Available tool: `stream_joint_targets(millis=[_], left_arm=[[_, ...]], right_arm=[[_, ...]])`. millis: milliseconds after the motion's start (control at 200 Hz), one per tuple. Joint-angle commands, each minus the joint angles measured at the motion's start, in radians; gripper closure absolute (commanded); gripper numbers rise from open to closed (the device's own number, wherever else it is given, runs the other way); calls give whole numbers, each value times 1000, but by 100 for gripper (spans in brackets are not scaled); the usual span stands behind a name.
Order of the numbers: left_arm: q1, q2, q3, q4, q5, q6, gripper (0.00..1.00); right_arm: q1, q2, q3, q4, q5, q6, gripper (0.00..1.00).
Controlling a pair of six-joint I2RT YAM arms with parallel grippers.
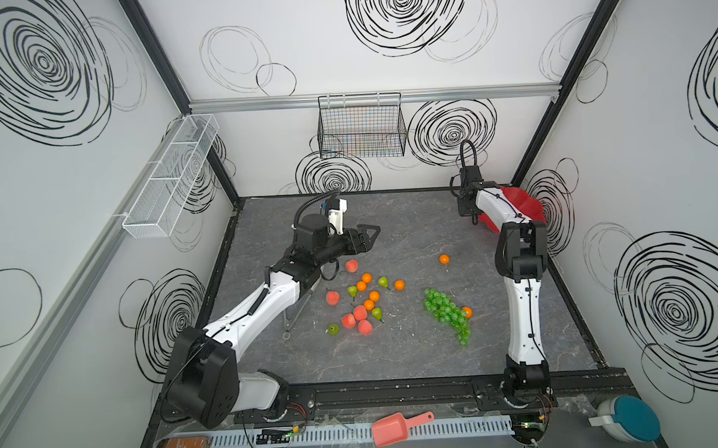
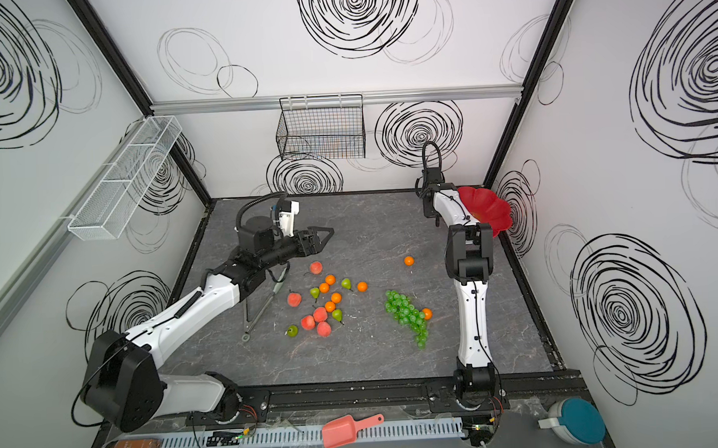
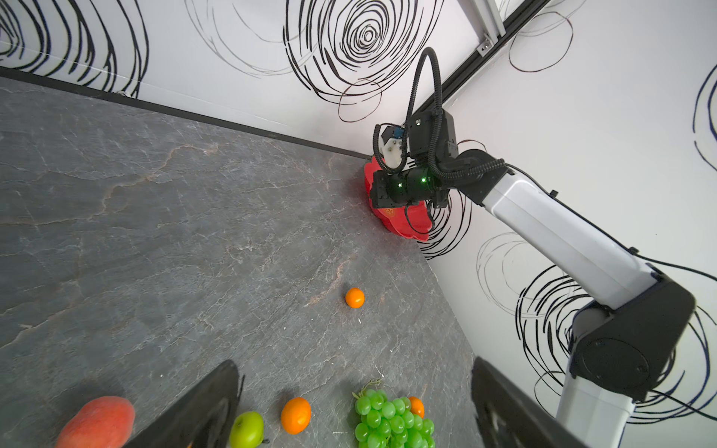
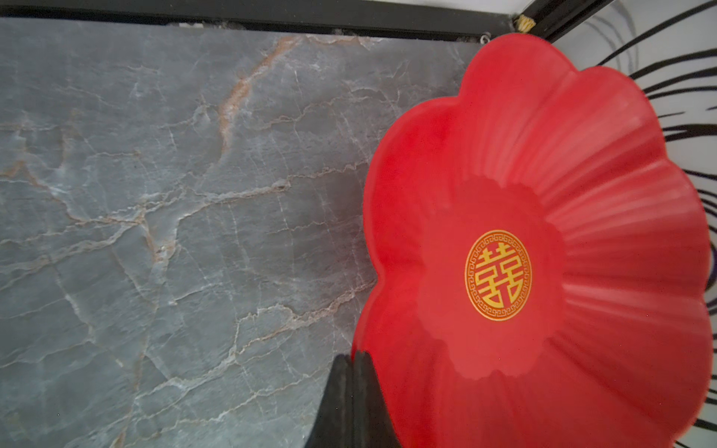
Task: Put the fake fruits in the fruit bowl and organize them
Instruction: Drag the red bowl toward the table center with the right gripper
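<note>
- In both top views the fruit bowl [image 1: 525, 201] sits tipped in the bench's [image 1: 417, 355] far right corner, close against the right wall [image 1: 638, 179], with its hollow turned toward the bench's middle
- Oranges [image 1: 369, 304], peaches [image 1: 360, 313] and pears [image 1: 383, 281] lie bunched left of centre. A lone orange [image 1: 444, 259] lies well apart toward the bowl, and bare stone runs wide along the near edge and at the back
- The grapes [image 1: 444, 313] lie right of that heap, their long axis slanting from far-left to near-right with the narrow tip toward the near edge. One more orange [image 1: 467, 312] touches their right side
- My left fingers [image 1: 369, 226] hang spread beyond the heap, pointing right
- A black wire basket [image 1: 361, 129] hangs at the back and a white mesh tray [image 1: 172, 175] on the left, and I see only wall through their mesh
- In the left wrist view my left fingers [image 3: 209, 403] stand wide apart around a pear [image 3: 246, 428], an orange [image 3: 295, 415] and the grapes [image 3: 388, 419], with open stone between them and the bowl [image 3: 407, 227]
- In the right wrist view my right fingers [image 4: 345, 395] are pressed together on the bowl's scalloped rim [image 4: 388, 163], one inside and one outside. The hollow shows only its gold mark [image 4: 497, 275]
</note>
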Motion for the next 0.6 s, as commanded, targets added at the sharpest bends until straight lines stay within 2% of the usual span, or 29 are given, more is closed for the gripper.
stream_joint_targets(millis=[0,310,595], left_arm=[[37,-45,-33,-1,-28,-10,4],[117,-119,-95,-55,-29,-8,4],[185,-215,-162,-110,-74,-23,4]], right_arm=[[42,-67,-29,-35,24,1,100],[198,-133,-122,-14,84,-44,100],[372,-179,-181,26,79,-105,100]])
